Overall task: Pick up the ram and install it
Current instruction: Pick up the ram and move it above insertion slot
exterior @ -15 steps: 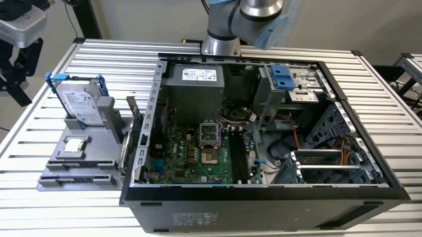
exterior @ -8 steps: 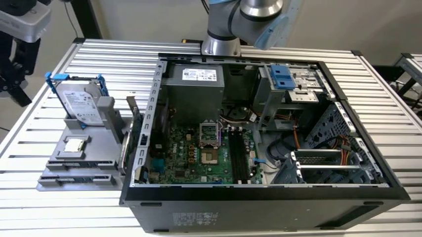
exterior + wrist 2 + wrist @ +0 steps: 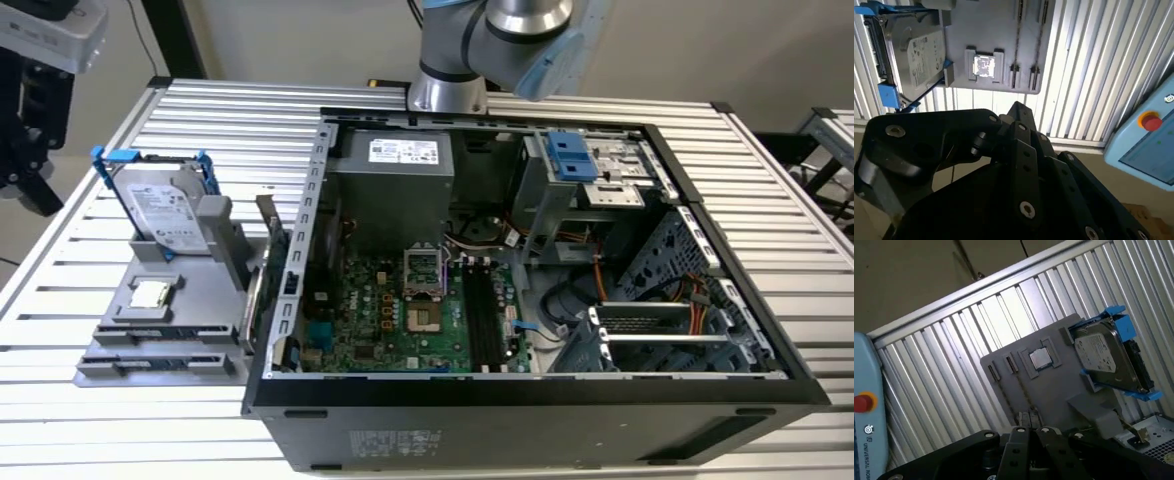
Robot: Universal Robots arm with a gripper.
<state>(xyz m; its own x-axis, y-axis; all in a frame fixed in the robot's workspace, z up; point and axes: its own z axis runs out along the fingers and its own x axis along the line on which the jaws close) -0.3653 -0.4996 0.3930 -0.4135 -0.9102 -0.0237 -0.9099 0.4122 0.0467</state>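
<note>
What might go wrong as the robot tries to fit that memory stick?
The ram stands on edge, thin, in the gray holder close to the processor chip; an off-centre grab might slip or bump the chip. The memory slots sit deep inside the case; a tilted stick might jam.

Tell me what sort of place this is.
Probably a robotics lab bench for computer assembly: an open computer case on a slatted metal table, a robot arm beyond it, a grey parts holder beside it.
</note>
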